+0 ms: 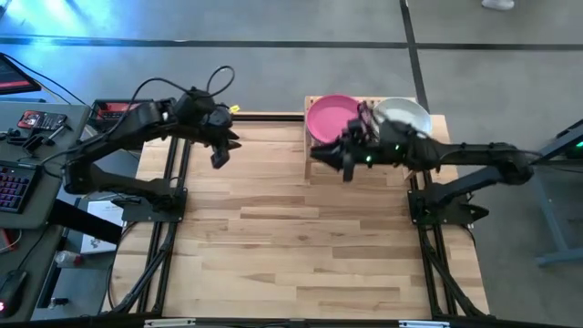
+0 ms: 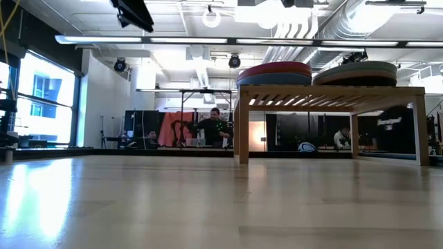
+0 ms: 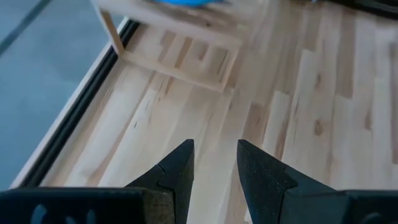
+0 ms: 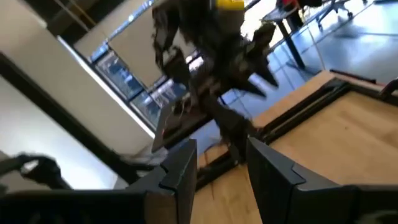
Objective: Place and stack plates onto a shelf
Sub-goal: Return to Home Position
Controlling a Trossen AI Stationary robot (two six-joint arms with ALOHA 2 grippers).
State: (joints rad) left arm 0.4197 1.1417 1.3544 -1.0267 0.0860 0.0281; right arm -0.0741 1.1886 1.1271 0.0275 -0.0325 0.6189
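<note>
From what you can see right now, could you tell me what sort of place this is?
Probably a robotics lab in an open industrial hall: exposed pale ceiling ducts, people working behind the light plank table, and a cluttered grey tool bench.

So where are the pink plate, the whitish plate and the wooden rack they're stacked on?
pink plate [image 1: 328,117]: high view, the middle of its top face.
whitish plate [image 1: 405,111]: high view, the middle of the part that shows.
wooden rack [image 2: 331,90]: low view, its front rail.
</note>
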